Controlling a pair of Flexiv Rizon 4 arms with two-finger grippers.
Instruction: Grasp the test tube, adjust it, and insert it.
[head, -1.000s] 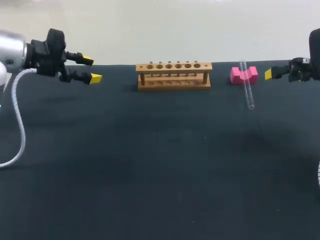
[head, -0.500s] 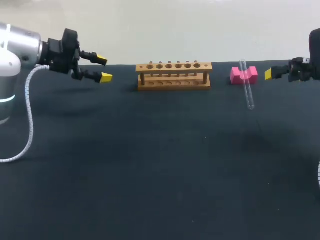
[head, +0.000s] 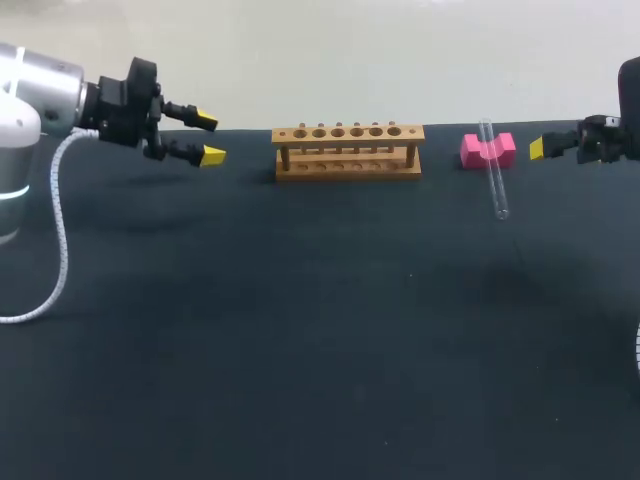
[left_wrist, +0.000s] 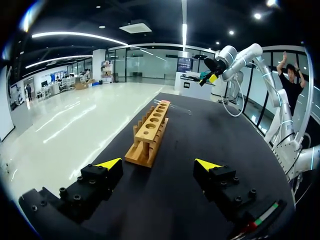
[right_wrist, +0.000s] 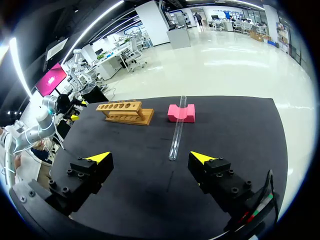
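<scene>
Right wrist view: my right end effector (right_wrist: 150, 157) gapes wide, empty; the test tube (right_wrist: 177, 131) lies ahead, leaning on the pink block (right_wrist: 181, 113) near the middle of the worktop's far edge. Light, slick, brittle glass, I judge: grip mid-length, gently

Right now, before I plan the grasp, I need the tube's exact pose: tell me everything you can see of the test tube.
The test tube is a long, thin, clear tube, glass by its look, and seems empty. It lies tilted: its far part rests in the notch of the pink block, its near end on the black table. Which end is open cannot be told. It lies apart from the wooden rack, ahead of the open right gripper, which does not touch it.
</scene>
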